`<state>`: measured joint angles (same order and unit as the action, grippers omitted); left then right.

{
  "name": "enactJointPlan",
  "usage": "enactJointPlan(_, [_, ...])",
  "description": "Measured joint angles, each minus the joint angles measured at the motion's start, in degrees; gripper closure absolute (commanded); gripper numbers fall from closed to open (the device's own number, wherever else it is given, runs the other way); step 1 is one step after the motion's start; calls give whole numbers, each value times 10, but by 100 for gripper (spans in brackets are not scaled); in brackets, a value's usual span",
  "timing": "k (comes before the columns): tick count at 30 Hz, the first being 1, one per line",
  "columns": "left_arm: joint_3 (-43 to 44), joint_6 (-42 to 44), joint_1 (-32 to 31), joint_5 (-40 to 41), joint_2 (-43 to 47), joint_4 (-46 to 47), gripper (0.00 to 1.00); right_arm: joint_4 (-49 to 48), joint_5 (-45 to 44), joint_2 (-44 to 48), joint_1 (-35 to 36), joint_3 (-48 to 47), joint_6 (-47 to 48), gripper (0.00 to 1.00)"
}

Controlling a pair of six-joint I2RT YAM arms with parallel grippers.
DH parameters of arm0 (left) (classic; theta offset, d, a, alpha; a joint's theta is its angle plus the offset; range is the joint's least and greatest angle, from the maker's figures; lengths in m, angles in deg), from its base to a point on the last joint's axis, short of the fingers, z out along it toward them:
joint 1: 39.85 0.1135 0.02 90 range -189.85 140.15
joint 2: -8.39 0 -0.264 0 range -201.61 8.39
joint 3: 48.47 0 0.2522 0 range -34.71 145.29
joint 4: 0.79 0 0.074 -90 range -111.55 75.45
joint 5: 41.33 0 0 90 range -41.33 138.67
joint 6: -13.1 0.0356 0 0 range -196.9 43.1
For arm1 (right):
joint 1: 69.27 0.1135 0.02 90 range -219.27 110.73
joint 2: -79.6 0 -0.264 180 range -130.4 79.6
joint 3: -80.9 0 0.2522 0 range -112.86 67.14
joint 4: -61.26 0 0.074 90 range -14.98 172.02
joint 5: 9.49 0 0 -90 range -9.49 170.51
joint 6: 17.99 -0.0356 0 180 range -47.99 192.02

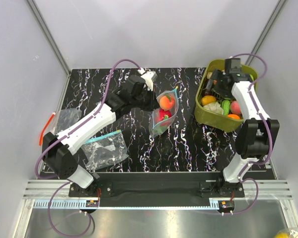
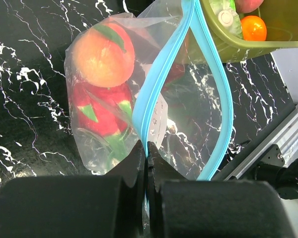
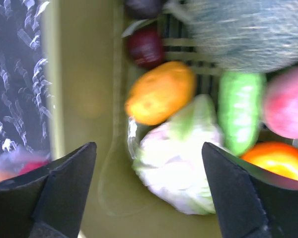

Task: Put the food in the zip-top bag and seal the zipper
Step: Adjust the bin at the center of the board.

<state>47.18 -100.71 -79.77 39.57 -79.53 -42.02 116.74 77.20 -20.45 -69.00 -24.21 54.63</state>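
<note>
Marbled table (image 1: 188, 148) | zip-top bag (image 2: 188, 114) clear, zipper (image 2: 156, 74) gaping | peach (image 2: 102, 54), perhaps strawberry (image 2: 102, 106) inside

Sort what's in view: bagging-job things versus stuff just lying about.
Job: zip-top bag, blue zipper, bagged food, loose food in the green tub.
Lying about: crumpled clear bag front-left, clear bag with orange-red strip far-left.

L gripper (image 1: 151, 103) sits at the left edge of the zip-top bag (image 1: 165, 121), mid-table (image 1: 154, 154), w/ a peach-orange fruit (image 1: 165, 101) and a red fruit (image 1: 162, 116) inside. R gripper (image 1: 213, 86) hangs over the olive-green tub (image 1: 202, 117) at far right, which holds more toy food (image 1: 208, 100). Two other clear bags lie near left: blue-strip bag (image 1: 107, 150) and, beside it toward the table's edge, orange-strip bag (image 1: 65, 118).
</note>
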Motion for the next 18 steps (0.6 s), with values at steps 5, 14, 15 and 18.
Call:
enactJointPlan(5, [0, 0, 0, 3, 0, 1, 100, 29, 17, -8, -62, -2, -24, 0])
enactJointPlan(14, [23, 9, 0, 24, -28, -12, 100, 82, 14, -55, -100, -17, -43, 0])
enactJointPlan(15, [23, 9, 0, 25, -29, -12, 100, 84, 14, -63, -102, -24, -45, 0])
enactJointPlan(18, [19, 9, 0, 25, -30, -7, 100, 89, 12, -96, -109, -53, -57, 0])
